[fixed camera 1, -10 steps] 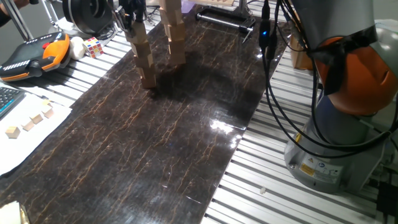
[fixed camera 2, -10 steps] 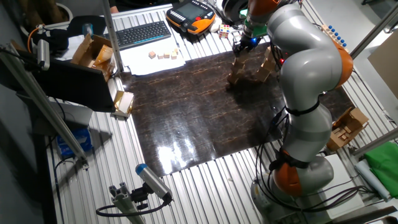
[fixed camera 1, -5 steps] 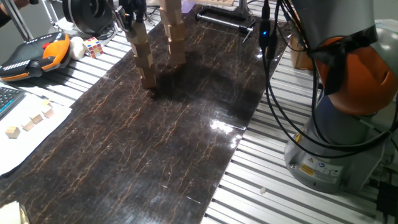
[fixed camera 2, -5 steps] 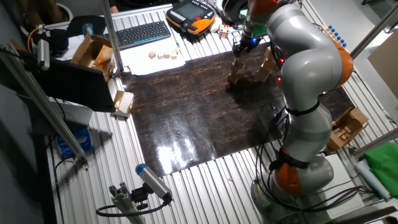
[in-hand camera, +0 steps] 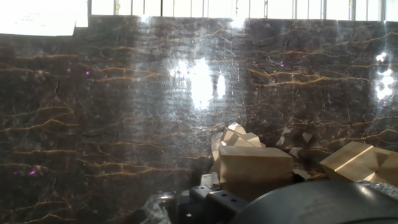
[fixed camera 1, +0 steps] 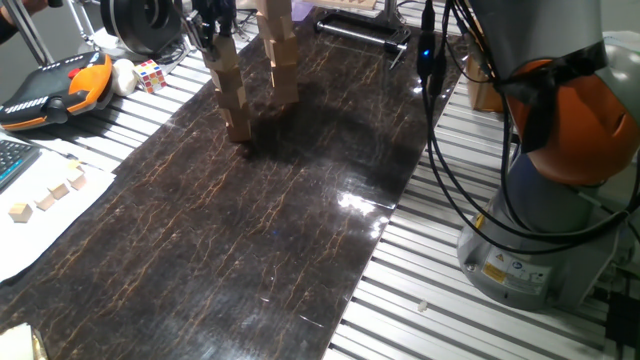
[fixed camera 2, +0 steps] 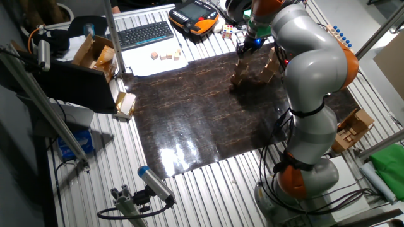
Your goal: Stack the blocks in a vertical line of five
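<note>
Two columns of blocks stand on the dark marbled tabletop [fixed camera 1: 280,230] near its far edge in one fixed view, close to the far left corner. Nearer stack of blocks [fixed camera 1: 233,88] is several cubes high, cubes slightly offset from each other, whole column leaning a bit. Gripper [fixed camera 1: 212,28] sits at the top of this stack, jaws either side of the uppermost cube; whether they pinch it or are slightly spread, cannot tell. Second stack of blocks [fixed camera 1: 280,55] stands just beside the first, apart from it, top cut off by the frame.

Other fixed view: gripper [fixed camera 2: 247,45] over the same stack [fixed camera 2: 240,68], second stack [fixed camera 2: 270,65] beside it, partly behind the arm.

Hand view: looking down the stack, top block [in-hand camera: 255,168] close under the camera, lower cubes peeking out twisted behind it; another block top [in-hand camera: 354,162] at right.

Off the tabletop's left edge: Rubik's cube [fixed camera 1: 150,74], orange pendant [fixed camera 1: 62,88], tiny pale cubes on paper [fixed camera 1: 48,198].
</note>
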### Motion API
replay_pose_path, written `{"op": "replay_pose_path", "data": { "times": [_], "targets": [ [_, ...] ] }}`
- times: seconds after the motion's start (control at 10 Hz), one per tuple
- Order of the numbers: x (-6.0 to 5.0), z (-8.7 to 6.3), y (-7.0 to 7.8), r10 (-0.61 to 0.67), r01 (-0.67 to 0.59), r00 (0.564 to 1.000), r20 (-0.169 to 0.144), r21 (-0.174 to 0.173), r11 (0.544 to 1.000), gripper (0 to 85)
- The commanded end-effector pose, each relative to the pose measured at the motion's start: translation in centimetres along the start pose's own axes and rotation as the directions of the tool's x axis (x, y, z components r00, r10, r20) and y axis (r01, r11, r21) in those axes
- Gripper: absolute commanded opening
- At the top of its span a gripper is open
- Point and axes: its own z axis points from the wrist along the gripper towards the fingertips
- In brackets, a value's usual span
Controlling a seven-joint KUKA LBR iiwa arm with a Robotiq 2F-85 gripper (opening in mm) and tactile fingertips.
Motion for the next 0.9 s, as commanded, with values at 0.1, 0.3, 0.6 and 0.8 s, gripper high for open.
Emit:
{"op": "replay_pose_path", "data": {
  "times": [0.1, 0.3, 0.6, 0.8],
  "targets": [
    [-0.01, 0.03, 0.0, 0.003, -0.003, 1.0, 0.001, 0.0, 1.0, 25.0],
    [-0.02, 0.05, 0.0, 0.012, -0.012, 1.0, 0.001, 0.009, 1.0, 37.3],
    [-0.03, 0.06, 0.02, 0.03, -0.03, 1.0, 0.004, 0.018, 0.999, 54.3],
    [-0.04, 0.09, 0.02, 0.036, -0.037, 0.999, 0.004, 0.02, 0.999, 62.7]
  ]
}}
